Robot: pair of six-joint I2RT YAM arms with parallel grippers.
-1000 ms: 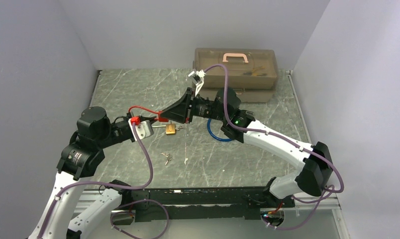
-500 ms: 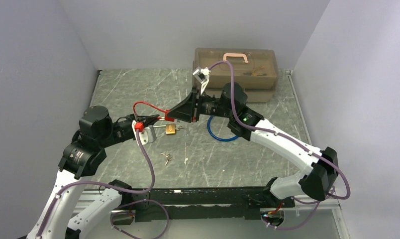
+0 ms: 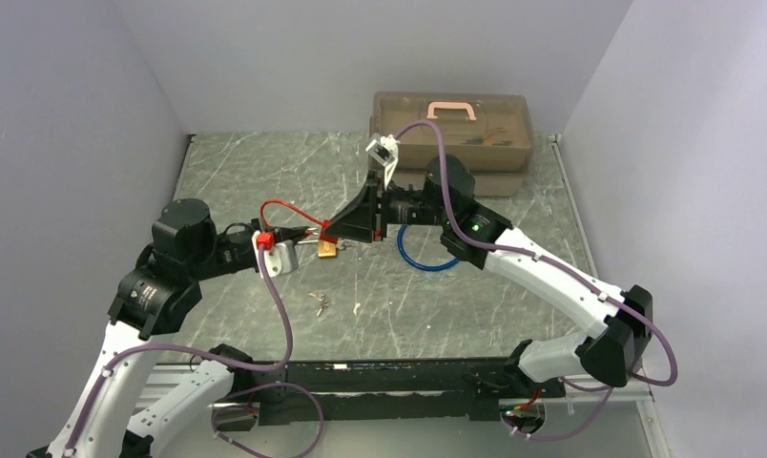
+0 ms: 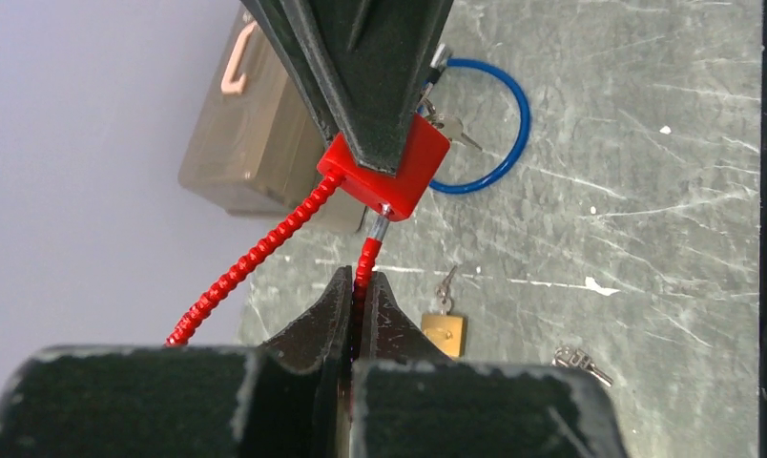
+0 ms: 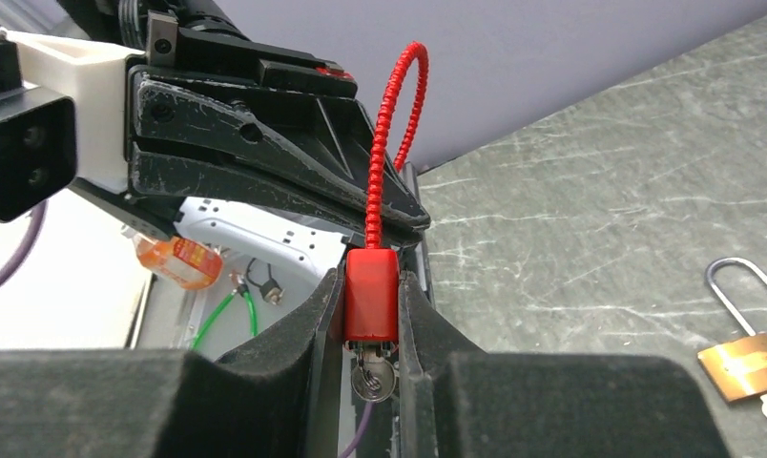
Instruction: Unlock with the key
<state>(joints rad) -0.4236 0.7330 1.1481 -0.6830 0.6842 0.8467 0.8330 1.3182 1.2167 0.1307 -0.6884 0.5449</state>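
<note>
A red cable lock hangs in the air between both arms. My right gripper [image 5: 372, 286] is shut on its red body [image 5: 372, 291], and a silver key [image 5: 372, 380] sticks out of the body's underside between the fingers. My left gripper [image 4: 359, 277] is shut on one end of the red ribbed cable [image 4: 256, 253], just below the lock body [image 4: 389, 167]; a short bare metal pin shows where that end meets the body. In the top view the lock body [image 3: 327, 232] sits where the two grippers meet, and the cable [image 3: 282, 205] arches up to its left.
A brass padlock [image 3: 328, 250] lies on the table just below the grippers, with a small bunch of keys [image 3: 321, 302] nearer the arms. A blue cable loop [image 3: 427, 258] lies under the right arm. A brown toolbox [image 3: 456, 134] stands at the back wall.
Both grippers have barely moved with the red lock between them. The cable loop stands higher. The right jaws are still closed on the body.
</note>
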